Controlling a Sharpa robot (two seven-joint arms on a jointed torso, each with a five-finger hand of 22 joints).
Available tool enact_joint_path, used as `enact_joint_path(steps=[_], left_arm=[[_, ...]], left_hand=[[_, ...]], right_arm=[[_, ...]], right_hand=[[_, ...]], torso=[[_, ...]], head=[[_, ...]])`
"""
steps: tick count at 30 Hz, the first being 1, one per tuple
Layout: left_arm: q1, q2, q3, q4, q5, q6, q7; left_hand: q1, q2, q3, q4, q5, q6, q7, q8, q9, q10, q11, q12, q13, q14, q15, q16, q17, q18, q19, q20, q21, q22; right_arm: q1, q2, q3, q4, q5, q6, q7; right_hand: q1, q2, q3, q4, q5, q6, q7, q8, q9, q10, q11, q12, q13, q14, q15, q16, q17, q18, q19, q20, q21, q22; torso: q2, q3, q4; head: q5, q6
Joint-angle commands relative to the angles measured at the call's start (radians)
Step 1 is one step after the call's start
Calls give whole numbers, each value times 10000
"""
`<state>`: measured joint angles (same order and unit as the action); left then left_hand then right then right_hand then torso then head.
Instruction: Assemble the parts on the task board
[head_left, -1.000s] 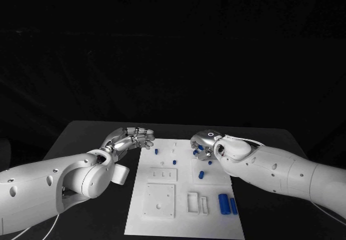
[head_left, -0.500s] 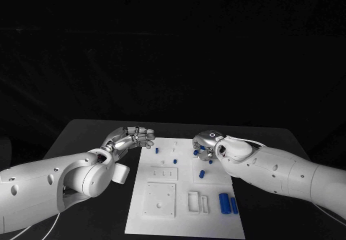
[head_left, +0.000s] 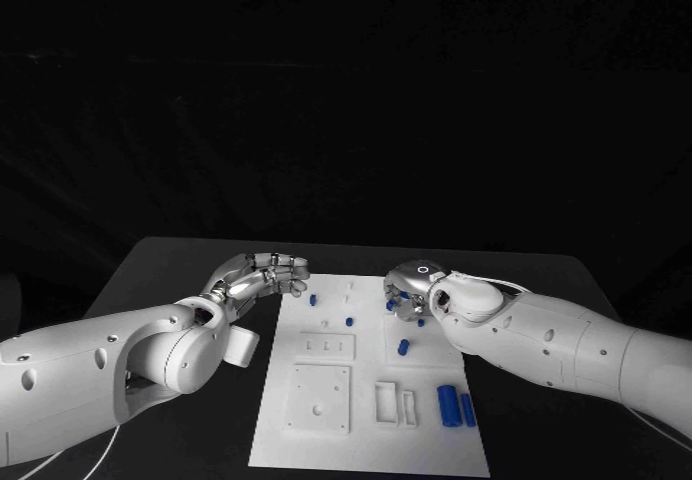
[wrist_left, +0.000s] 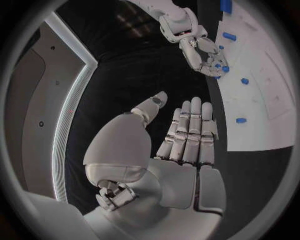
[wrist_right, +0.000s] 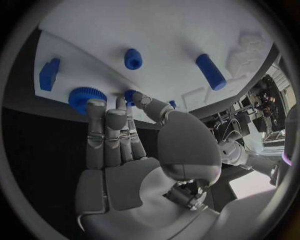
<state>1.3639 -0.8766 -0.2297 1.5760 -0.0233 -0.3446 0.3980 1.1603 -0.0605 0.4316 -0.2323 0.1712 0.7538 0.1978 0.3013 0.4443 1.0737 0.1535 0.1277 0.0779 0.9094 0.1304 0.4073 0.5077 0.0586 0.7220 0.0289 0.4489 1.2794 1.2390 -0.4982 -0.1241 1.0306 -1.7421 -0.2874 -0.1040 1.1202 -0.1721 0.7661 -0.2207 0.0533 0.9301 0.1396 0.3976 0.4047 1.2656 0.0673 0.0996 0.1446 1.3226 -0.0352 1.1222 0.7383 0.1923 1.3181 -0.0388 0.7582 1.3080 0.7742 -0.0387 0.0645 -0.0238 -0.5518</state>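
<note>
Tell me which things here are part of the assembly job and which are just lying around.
Part of the job:
task board
blue parts on it, such as the two cylinders and the gear
right hand, reaching at the parts
left hand, open beside the board

Just lying about:
nothing on the black table besides these

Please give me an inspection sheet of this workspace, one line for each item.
Surface: black table, bare round the board.
Job's things: white task board; blue gear and blue cylinders lie on it.
Clutter: nothing seen.
Hands: left hand open beside the board's far left corner; right hand over the far part of the board, fingertips at the gear, grasp unclear.
Cables: thin cable by the right arm.
Surroundings: dark.
</note>
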Motion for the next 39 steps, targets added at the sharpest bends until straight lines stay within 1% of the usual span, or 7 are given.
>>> enact_joint_path(steps=[1, 10, 16, 24, 28, 34, 39], left_arm=[[17, 25, 11, 1, 33, 142, 60], [17, 35, 11, -11, 34, 145, 48], [17, 47, 11, -25, 46, 131, 31], [17, 54, 11, -31, 46, 109, 24], [17, 53, 11, -33, 46, 106, 23], [17, 59, 11, -69, 46, 89, 32], [18, 44, 11, -74, 46, 56, 35]], left_hand=[[-117, -10, 22, -50, -50, 36, 42, -55, -11, 20, 63, -22, -16, 43, 25, -65, 15, 172, -39, 35, 38, 15], [-125, -12, 34, -63, -52, 36, 42, -54, -11, 20, 63, -25, -16, 43, 25, -71, 20, 173, -41, 35, 38, 17], [-130, -15, 40, -71, -55, 34, 42, -55, -11, 20, 64, -27, -16, 43, 25, -74, 23, 174, -42, 35, 38, 19], [-135, -20, 55, -90, -55, 27, 43, -57, -12, 14, 66, -34, -18, 43, 25, -81, 30, 176, -43, 35, 39, 22], [-136, -20, 61, -97, -55, 25, 44, -57, -12, 13, 66, -36, -18, 43, 25, -84, 32, 177, -44, 35, 39, 23], [-137, -15, 73, -107, -52, 25, 44, -57, -12, 13, 67, -39, -18, 43, 25, -87, 36, 178, -44, 35, 40, 25], [-135, -10, 91, -124, -48, 27, 43, -54, -10, 15, 66, -41, -18, 45, 25, -92, 43, 179, -43, 35, 42, 28]], right_arm=[[-5, 7, 1, 16, -180, 73, -68], [-5, 68, 1, 70, -180, 46, -124], [-5, 93, 1, 103, -310, 9, -412], [-15, 177, 1, 78, -529, 176, -707], [-17, 188, 1, 108, -568, 34, -821], [-18, 181, 3, 240, -570, -397, -1024], [-18, 153, 8, 341, -617, -805, -1166]], right_hand=[[-64, 43, -2, -27, -45, 90, -20, 48, 19, 71, -17, 55, 42, -99, -125, 43, -21, 692, 138, -89, 118, 261], [-158, -42, -41, -43, -45, 87, -19, 29, 38, 86, -31, 40, 126, -117, -139, 67, -59, 695, 133, -70, 277, 256], [-169, -1, -10, -36, -44, 152, -44, 53, 69, 147, -60, 59, 210, -120, -168, 97, -83, 695, 103, -76, 373, 252], [-279, 174, 81, -11, -11, 507, -190, 174, 159, 479, -197, 213, 495, -140, -302, 163, -145, 695, 21, -98, 570, 242], [-246, 310, 205, -81, 45, 646, -244, 206, 195, 592, -247, 263, 633, -150, -349, 178, -186, 695, -24, -102, 628, 235], [-424, 363, 366, -238, 948, 831, -306, 219, 296, 718, -311, 306, 967, -153, -408, 244, -273, 695, -62, -110, 776, 222], [-525, 380, 412, -350, 1316, 902, -333, 209, 372, 751, -336, 304, 1179, -149, -434, 299, -323, 695, -56, -139, 860, 214]], torso=[[11, -7, 10], [16, -15, -7], [28, -23, 3], [33, -24, -3], [44, -31, -4], [44, -32, -2], [49, -28, -9]], head=[[-3, -14], [4, -7], [-6, 7], [-2, 28], [5, 51], [4, 71], [21, 104]])
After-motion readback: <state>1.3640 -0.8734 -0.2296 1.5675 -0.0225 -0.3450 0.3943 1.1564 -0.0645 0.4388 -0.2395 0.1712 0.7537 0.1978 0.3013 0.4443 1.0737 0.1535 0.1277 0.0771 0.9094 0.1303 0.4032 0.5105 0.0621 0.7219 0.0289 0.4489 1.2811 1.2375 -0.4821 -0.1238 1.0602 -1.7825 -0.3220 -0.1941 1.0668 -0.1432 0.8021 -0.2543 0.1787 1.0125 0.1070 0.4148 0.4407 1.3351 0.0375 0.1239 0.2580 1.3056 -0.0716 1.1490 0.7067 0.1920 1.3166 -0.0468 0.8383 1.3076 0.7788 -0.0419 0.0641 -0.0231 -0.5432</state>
